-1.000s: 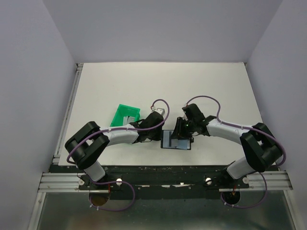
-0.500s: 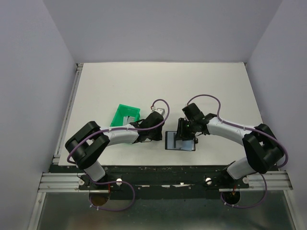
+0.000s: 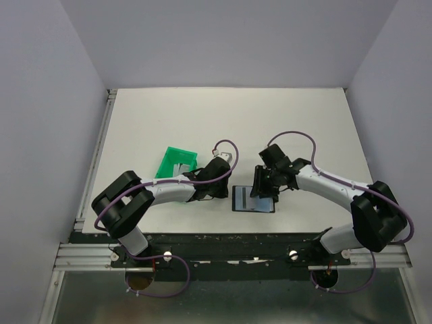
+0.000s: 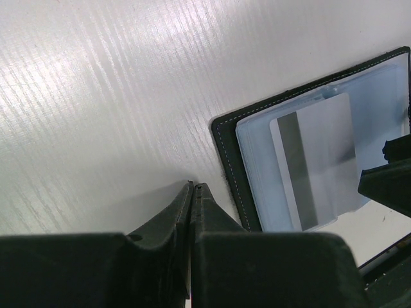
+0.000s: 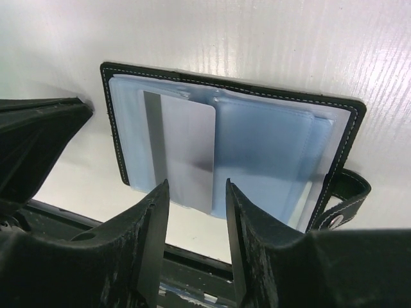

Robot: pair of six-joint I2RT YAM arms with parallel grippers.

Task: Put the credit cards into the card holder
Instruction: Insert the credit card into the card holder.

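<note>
The black card holder point(image 3: 254, 200) lies open near the table's front edge, its clear bluish sleeves facing up. A silvery-grey credit card point(image 5: 181, 154) lies on its left page, the near end sticking out past the sleeve edge; it also shows in the left wrist view point(image 4: 319, 168). My right gripper point(image 5: 196, 187) is open and empty, hovering over the card's near end. My left gripper point(image 4: 192, 187) is shut and empty, its tip on the table just left of the holder's edge point(image 4: 225, 160). The holder's strap with a light stud point(image 5: 333, 221) lies at the right.
A green plastic bin point(image 3: 177, 164) stands behind the left arm with a white card point(image 3: 181, 166) inside. The black front rail point(image 3: 229, 237) runs just below the holder. The left gripper's dark body point(image 5: 35, 144) shows at the left of the right wrist view.
The card holder has slid a little to the right and nearer the front edge. My right arm has shifted to the right. The left arm has hardly moved.
</note>
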